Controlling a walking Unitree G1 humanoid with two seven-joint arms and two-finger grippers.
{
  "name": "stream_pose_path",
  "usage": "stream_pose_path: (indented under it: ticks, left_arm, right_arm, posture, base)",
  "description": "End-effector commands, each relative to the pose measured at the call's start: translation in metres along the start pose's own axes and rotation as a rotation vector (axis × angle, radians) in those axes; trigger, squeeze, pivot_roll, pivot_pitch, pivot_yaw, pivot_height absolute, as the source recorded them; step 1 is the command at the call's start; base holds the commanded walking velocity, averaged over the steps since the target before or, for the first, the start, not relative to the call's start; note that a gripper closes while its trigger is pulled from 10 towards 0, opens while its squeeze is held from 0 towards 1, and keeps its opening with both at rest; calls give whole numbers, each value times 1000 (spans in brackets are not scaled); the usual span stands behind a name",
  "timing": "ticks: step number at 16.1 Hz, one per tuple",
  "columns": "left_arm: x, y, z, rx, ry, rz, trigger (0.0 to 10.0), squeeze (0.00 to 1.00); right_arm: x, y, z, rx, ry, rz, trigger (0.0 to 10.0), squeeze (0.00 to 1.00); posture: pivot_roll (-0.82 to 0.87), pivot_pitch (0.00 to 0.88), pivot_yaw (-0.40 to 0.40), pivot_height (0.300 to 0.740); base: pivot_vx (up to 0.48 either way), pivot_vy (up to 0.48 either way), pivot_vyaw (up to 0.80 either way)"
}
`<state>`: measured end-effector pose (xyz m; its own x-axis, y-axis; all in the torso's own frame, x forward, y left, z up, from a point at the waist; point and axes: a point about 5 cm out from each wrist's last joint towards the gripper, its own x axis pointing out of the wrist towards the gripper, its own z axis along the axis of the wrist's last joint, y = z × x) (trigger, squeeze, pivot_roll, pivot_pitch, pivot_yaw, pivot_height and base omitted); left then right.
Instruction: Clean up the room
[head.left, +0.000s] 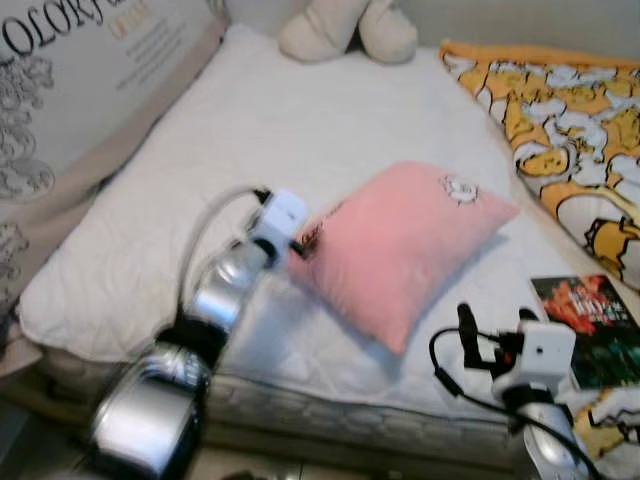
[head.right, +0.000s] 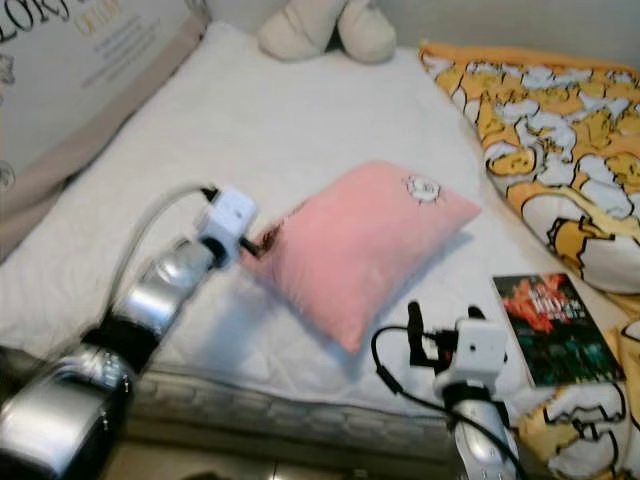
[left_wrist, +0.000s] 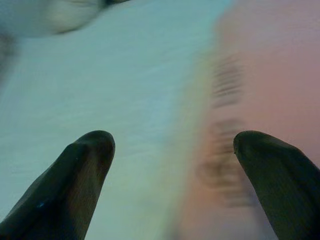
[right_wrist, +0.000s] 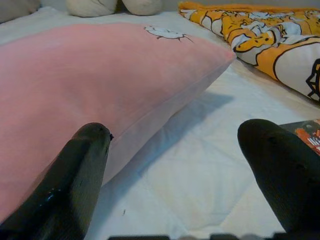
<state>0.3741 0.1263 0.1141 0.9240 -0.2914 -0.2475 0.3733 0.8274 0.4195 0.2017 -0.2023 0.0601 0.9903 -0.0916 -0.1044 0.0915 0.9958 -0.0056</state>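
At the near left corner of the pillow (head.left: 405, 245), the left gripper (left_wrist: 172, 150) reaches in with its two fingers spread wide, grasping nothing; in its wrist view one finger (left_wrist: 75, 180) sits over the white sheet and the other over the pink fabric, so the pillow's edge runs between them. That view is blurred, and whether a fingertip touches the fabric cannot be told. Lower down, near the foot of the bed (head.left: 280, 120), the right gripper (right_wrist: 175, 165) hovers over the sheet, also spread and empty, just beside the pillow's near edge, with the pink cloth in front of one finger and bare sheet ahead of the other.

Tidying looks barely begun. The pillow lies skewed across the middle of the mattress, well apart from the cream soft toy (head.left: 345, 30) at the head. A book (head.left: 588, 325) rests by the right edge, near the right gripper, and a yellow patterned blanket (head.left: 565, 130) is bunched along the right side. Nothing is lifted yet. My guess is the pillow comes first, since both grippers flank it, and the book and blanket are left for afterwards.
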Motion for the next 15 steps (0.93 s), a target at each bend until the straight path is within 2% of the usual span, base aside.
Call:
stream_pose_path:
  ticks: [1,3,6,9,11,12,15]
  left_arm:
    - [-1,5,-11,83,40,44,10000,0]
    - [-4,6,-26,137,107,70,10000,0]
    - [-5,-8,-38,122,148,30,10000,0]
    - [-3,-40,-39,61,129,-108,10000,0]
    - [-2,-65,-32,-15,92,-211,10000,0]
    - [-1,-90,-20,-71,36,-316,10000,0]
    - [-2,-121,-3,-164,-41,-452,10000,0]
  right_arm:
    - [1,0,0,-10,-2,6,10000,165]
    - [3,2,0,-11,0,23,10000,161]
    - [4,4,-1,-12,4,41,10000,161]
    - [3,5,-2,-5,9,53,10000,165]
    - [-2,16,-7,0,58,180,10000,169]
    - [-6,16,-12,-14,81,214,10000,169]
    - [-8,11,-14,-20,94,216,10000,165]
  posture:
    - [-87,0,-7,740]
    - [-91,0,-5,740]
    - [-95,0,-4,740]
    - [-97,0,-2,740]
    - [-97,0,-4,740]
    - [-93,0,-7,740]
    - [-95,0,-3,740]
  base:
    - [0,0,0]
    - [0,0,0]
    - [0,0,0]
    - [0,0,0]
    - [0,0,0]
    - [0,0,0]
    - [0,0,0]
